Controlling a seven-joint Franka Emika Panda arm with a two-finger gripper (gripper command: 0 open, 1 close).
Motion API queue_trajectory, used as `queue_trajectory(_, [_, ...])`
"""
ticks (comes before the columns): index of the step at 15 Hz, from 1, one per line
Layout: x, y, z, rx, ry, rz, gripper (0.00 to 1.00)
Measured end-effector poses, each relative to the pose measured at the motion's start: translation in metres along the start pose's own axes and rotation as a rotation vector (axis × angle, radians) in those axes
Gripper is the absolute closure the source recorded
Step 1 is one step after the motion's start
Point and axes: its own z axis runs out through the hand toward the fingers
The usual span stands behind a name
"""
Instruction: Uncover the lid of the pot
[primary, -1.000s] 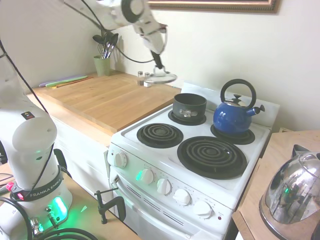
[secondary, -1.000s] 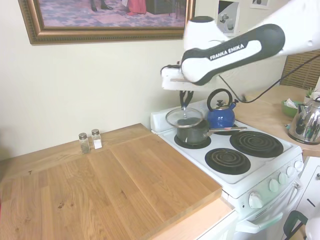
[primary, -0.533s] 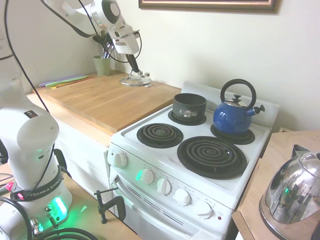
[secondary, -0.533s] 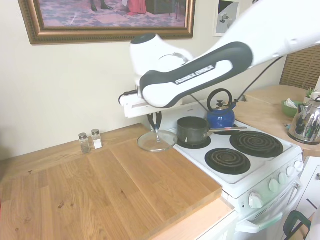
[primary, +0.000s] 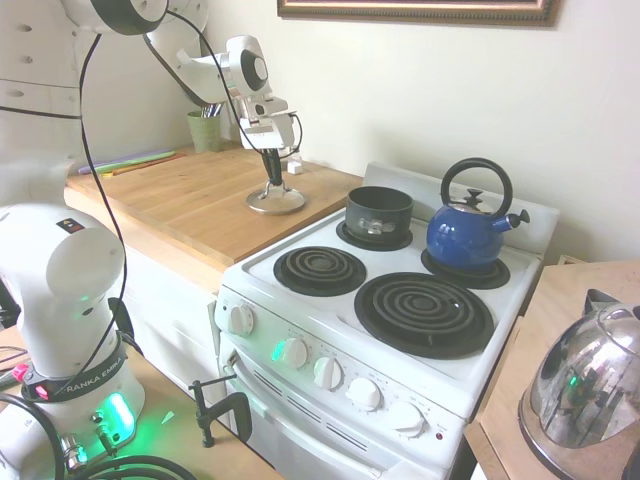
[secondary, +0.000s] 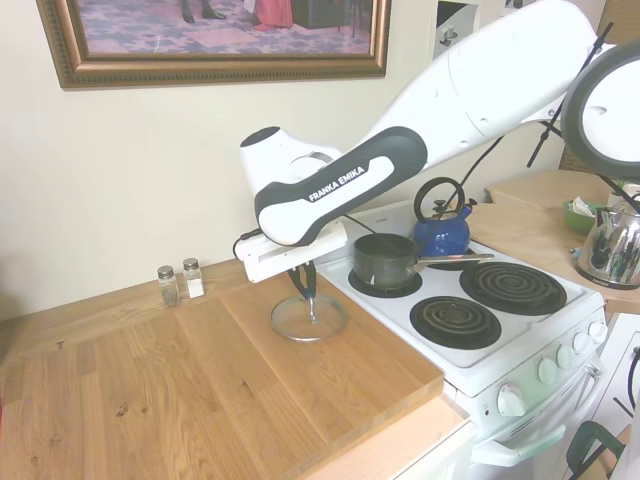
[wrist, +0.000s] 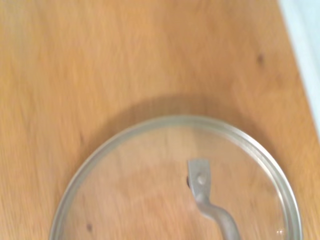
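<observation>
— Where do we stand with the lid?

— Our tool grips its arched handle; the glass disc sits at or just above the wooden counter, near the edge beside the stove. The dark pot stands uncovered.

— We should lower gently, then let go; glass on a steel rim can slide on smooth wood.

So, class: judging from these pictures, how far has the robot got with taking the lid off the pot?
Done: the pot stands open on the stove's back burner, and the lid is down on the wooden countertop beside the stove.
In hand: the gripper is at the lid's handle, apparently gripping it.
Left: letting go and lifting the arm clear.
</observation>
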Motion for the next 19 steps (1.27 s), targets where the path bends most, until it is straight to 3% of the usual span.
queue_trajectory(1, [-0.001, 0.0, 0.0, -0.01, -0.025, -0.017, 0.0])
queue_trajectory(4, [0.004, -0.001, 0.001, -0.021, -0.087, -0.058, 0.0])
queue_trajectory(13, [0.004, -0.005, 0.002, -0.016, -0.102, -0.083, 0.0])
queue_trajectory(19, [0.02, 0.014, -0.04, 0.058, -0.084, -0.074, 0.0])
